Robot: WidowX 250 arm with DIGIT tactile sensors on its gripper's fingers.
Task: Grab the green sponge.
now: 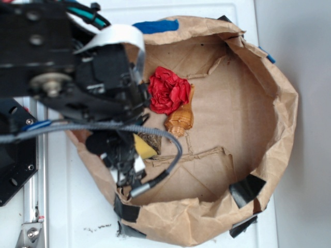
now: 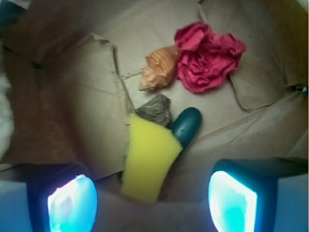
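A: Sponge (image 2: 147, 162) sits lower centre of wrist view, in the bag (image 1: 279, 103), between the gripper (image 2: 152, 203) pads.

B: Gripper?

A: Wide open, empty. Foam looks light, squashy; pinch across the yellow flanks, mid-length.

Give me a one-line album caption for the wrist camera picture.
Open gripper poised over the green sponge, yellow face up, beside a seashell and red paper ball in a paper-lined basket.

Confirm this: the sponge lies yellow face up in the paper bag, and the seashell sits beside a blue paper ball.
Not quite. The paper ball is red, not blue, as the wrist view shows. The rest holds: sponge yellow face up in the bag, seashell beside the ball.
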